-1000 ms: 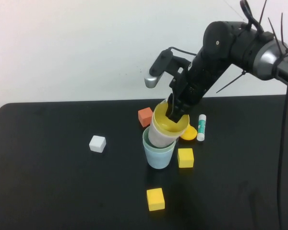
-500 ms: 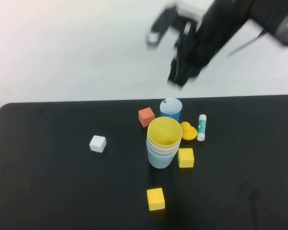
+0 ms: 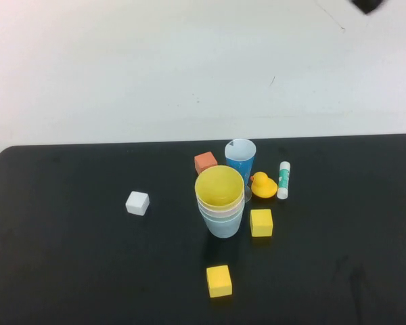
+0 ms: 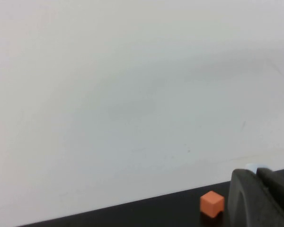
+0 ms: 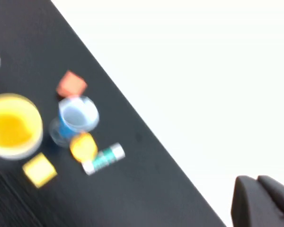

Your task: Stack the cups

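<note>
We see the right claw (image 5: 262,201) only as a dark pair of fingers at the corner of its wrist view, pressed together and holding nothing; it hangs high above the worktop (image 3: 68,271), far up and to the right of everything on it. In the high view just a dark scrap of that arm shows at the top edge. The left claw (image 4: 262,198) is likewise closed and empty, its black fingers pointing toward the far wall, well above the worktop.

The cups (image 3: 220,201) stand well below and apart from both claws, near the middle of the worktop. We count them nested into one upright stack: a yellow tumbler on top, pale rims under it, and a light blue one at the bottom. They are smooth plastic with round mouths and slightly tapered walls.

Just behind the stack stands a narrower dark blue cup (image 3: 241,160) with a white inside. An orange cube (image 3: 205,162) lies to its left, a yellow rubber duck (image 3: 262,185) to its right, and a white and green glue stick (image 3: 283,179) beside the duck. A yellow cube (image 3: 261,222) sits just right of the stack, another yellow cube (image 3: 218,280) nearer us, and a white cube (image 3: 137,203) well to the left. The worktop is matte black.
</note>
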`<action>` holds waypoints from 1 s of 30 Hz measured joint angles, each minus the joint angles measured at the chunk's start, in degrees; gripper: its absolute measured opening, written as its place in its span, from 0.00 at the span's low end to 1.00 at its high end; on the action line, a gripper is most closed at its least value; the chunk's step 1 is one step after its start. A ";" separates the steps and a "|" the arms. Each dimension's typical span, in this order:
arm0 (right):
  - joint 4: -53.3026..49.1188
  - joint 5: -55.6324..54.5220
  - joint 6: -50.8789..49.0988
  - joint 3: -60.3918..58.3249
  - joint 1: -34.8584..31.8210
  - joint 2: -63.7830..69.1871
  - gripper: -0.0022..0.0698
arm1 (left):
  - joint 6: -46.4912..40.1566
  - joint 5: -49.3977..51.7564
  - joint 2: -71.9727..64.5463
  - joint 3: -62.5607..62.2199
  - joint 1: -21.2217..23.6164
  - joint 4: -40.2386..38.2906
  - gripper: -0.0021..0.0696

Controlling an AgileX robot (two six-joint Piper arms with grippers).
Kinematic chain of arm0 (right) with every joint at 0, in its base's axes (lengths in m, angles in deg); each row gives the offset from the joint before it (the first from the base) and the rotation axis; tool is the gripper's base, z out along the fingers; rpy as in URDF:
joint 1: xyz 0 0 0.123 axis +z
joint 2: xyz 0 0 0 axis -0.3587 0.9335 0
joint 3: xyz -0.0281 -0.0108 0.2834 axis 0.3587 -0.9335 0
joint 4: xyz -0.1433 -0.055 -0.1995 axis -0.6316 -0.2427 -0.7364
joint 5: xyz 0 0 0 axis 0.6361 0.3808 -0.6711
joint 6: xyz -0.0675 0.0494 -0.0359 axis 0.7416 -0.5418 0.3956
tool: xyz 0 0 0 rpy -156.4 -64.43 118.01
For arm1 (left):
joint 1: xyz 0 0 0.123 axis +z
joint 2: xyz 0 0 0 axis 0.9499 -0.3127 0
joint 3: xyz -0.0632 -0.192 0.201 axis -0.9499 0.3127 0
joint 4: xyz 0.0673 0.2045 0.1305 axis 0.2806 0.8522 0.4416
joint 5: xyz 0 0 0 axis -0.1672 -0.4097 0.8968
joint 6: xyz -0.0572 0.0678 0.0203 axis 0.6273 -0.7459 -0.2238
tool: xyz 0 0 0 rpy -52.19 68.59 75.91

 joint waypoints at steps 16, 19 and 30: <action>-7.01 -12.95 -10.34 -51.58 0.24 -32.50 0.03 | 0.00 0.90 0.39 0.00 0.00 -2.73 0.03; -6.54 -18.87 -12.53 -63.63 0.24 -39.37 0.03 | 0.00 2.20 0.39 0.00 0.00 -2.73 0.03; -2.25 -36.07 -13.68 -96.87 0.24 -62.65 0.03 | 0.00 4.02 0.39 0.00 0.00 -3.12 0.03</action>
